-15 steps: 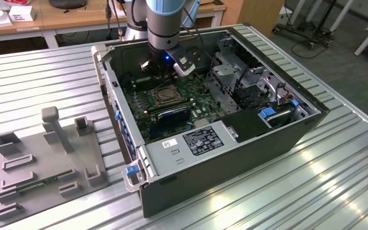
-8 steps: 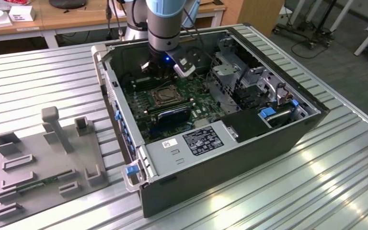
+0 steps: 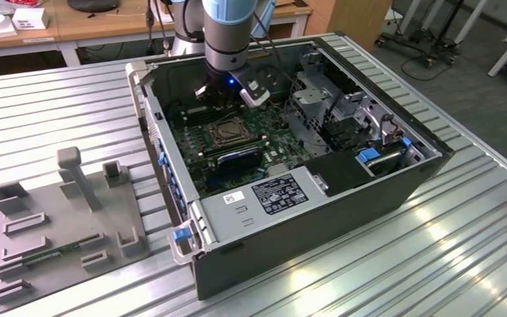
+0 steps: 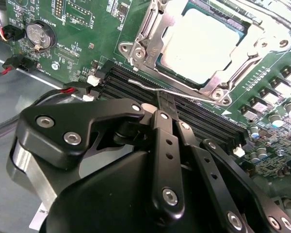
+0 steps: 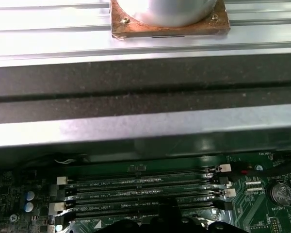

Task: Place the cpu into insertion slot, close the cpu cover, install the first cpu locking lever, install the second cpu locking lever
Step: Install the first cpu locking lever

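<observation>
Cpu [image 4: 199, 43] in insertion slot [image 4: 131, 51], just beyond gripper's [image 4: 167, 104] closed jaws

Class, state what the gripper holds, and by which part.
Cannot be told: the shut gripper meets the cpu locking lever mid-length.

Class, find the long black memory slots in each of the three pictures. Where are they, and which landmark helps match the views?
Exterior view: memory slots inside the case, beside the socket, by the gripper.
Second wrist view: a dark band between gripper and socket.
First wrist view: parallel rows across the green board.
Shared landmark: the coin battery, in both wrist views.
</observation>
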Robot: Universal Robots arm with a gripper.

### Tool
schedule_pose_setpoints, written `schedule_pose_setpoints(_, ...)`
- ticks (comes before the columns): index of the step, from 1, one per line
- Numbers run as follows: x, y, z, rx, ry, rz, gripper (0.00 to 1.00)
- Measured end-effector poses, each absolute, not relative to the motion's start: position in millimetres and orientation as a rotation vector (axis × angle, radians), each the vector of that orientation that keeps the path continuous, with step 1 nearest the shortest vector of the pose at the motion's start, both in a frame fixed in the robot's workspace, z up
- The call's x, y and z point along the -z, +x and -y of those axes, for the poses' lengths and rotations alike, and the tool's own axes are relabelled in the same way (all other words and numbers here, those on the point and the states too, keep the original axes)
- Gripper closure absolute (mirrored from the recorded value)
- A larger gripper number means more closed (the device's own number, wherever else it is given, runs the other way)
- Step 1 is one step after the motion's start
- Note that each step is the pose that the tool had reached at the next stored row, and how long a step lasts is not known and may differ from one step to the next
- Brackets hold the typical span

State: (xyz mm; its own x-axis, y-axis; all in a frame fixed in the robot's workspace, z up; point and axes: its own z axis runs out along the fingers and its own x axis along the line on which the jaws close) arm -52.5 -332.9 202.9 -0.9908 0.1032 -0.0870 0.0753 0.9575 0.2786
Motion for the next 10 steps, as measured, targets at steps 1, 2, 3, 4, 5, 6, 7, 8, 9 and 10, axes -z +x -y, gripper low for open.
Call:
schedule_pose_setpoints(1, -202.9, -52.5, 333.1, -0.422, 0.137, -3.008, 0.89)
schedule_pose_setpoints(2, -202.9, -52.5, 333.2, -0.422, 0.137, -3.008, 0.89)
schedule_pose_setpoints(3, -202.9, -52.5, 333.4, -0.422, 0.138, -3.008, 0.89)
schedule_pose_setpoints(4, -202.9, -52.5, 333.7, -0.422, 0.137, -3.008, 0.89)
schedule_pose_setpoints(5, -202.9, -52.4, 333.9, -0.422, 0.137, -3.008, 0.89)
schedule_pose_setpoints(6, -202.9, -52.4, 334.1, -0.422, 0.138, -3.008, 0.89)
schedule_pose_setpoints(7, -202.9, -52.4, 334.4, -0.422, 0.137, -3.008, 0.89)
schedule_pose_setpoints(8, -202.9, -52.4, 334.4, -0.421, 0.137, -3.008, 0.89)
schedule_pose_setpoints(9, -202.9, -52.4, 334.4, -0.421, 0.137, -3.008, 0.89)
schedule_pose_setpoints(10, -202.9, -52.4, 334.4, -0.421, 0.137, -3.008, 0.89)
